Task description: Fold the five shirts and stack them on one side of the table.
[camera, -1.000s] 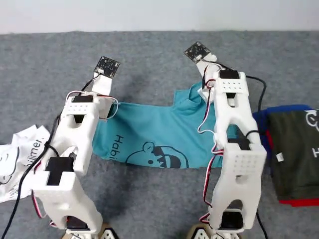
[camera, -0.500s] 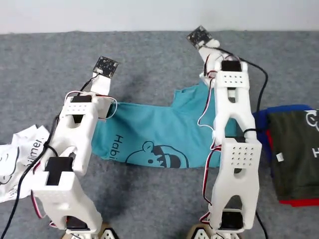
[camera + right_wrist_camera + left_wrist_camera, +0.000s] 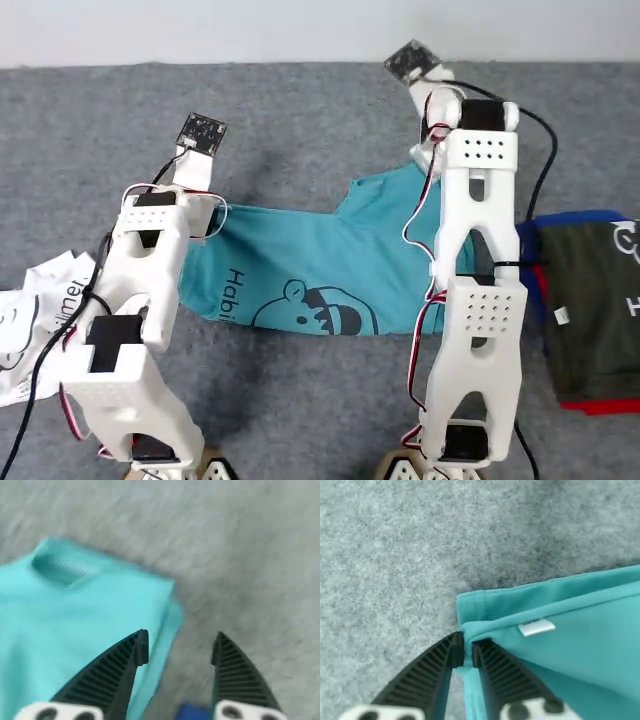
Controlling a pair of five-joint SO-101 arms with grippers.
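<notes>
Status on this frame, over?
Left gripper: jaws shut on teal shirt corner. Right gripper: jaws open at its collar end. Stack at right, white shirt at left.

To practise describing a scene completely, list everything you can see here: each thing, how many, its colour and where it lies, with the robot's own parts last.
teal cotton shirt with a dark printed figure: one, teal, spread mid-table between the arms.
crumpled white shirt with dark lettering: one, white, at the left edge of the high view.
stack of folded shirts: three layers visible, dark olive on top, red and blue edges beneath, at the right edge of the high view.
grey felt table cover: one, grey, under everything.
left arm: one, white, at the teal shirt's left end.
right arm: one, white, near the collar.
left pincer: one, black, shut on the teal shirt's edge.
right pincer: one, black, open at the shirt's corner.
</notes>
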